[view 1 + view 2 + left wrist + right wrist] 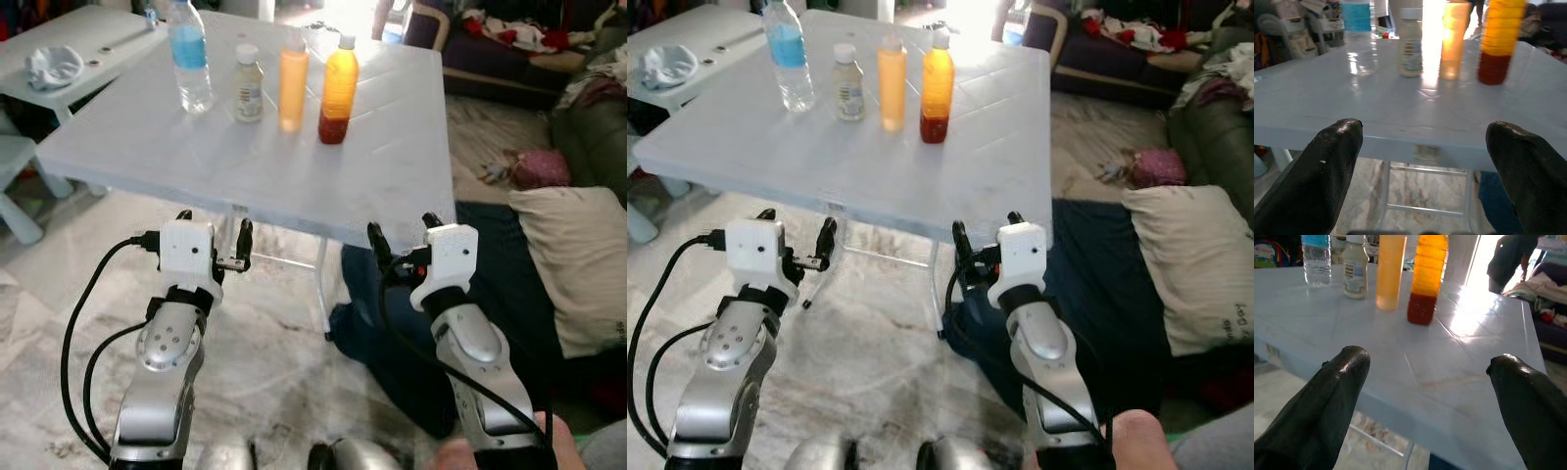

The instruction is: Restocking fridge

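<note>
Four bottles stand in a row at the far side of the white table (245, 166): a water bottle with a blue label (189, 59), a small cream bottle (248, 86), a slim orange juice bottle (293, 83) and an orange bottle with a red base (338, 90). My left gripper (214, 225) is open just short of the table's near edge, at about edge height. My right gripper (403, 230) is open too, beside it near the front right corner. Nothing is between either pair of fingers. In the wrist views the bottles stand well beyond the left gripper (1425, 142) and the right gripper (1430, 367).
A second white table with a crumpled cloth (54, 67) stands at the back left. A dark blanket (490, 294) and a beige cushion (573, 264) lie on the floor to the right, by a sofa. A person's hand (549, 446) shows near my right arm.
</note>
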